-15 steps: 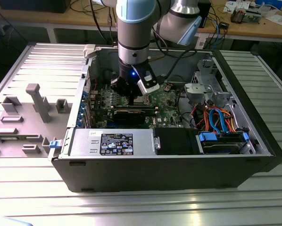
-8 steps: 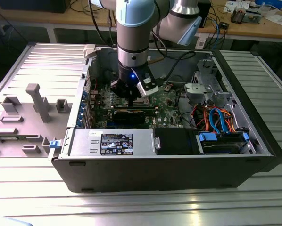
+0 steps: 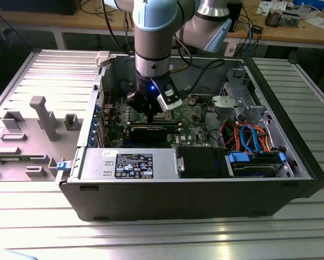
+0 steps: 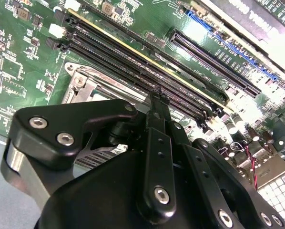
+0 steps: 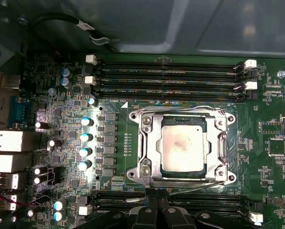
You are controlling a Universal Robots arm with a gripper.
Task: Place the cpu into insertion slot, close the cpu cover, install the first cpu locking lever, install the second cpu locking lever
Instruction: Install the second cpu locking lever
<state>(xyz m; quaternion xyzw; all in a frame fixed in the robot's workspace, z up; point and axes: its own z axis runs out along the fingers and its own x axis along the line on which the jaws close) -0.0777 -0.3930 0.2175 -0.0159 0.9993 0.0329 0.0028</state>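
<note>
The black gripper [image 5: 154, 212], fingers pressed together and holding nothing, hangs just beside the silver-rimmed square insertion slot [image 5: 141, 164] in the green motherboard [image 5: 271, 176]. The dull silver-grey square cpu [image 5: 183, 149] sits seated under the closed thin silver cpu cover [image 5: 218, 143]. The levers look like the step in hand.

Cpu [image 5: 182, 149], dull silver square, seated flat in insertion slot [image 5: 152, 143]; cpu cover [image 5: 222, 143] closed around it.
</note>
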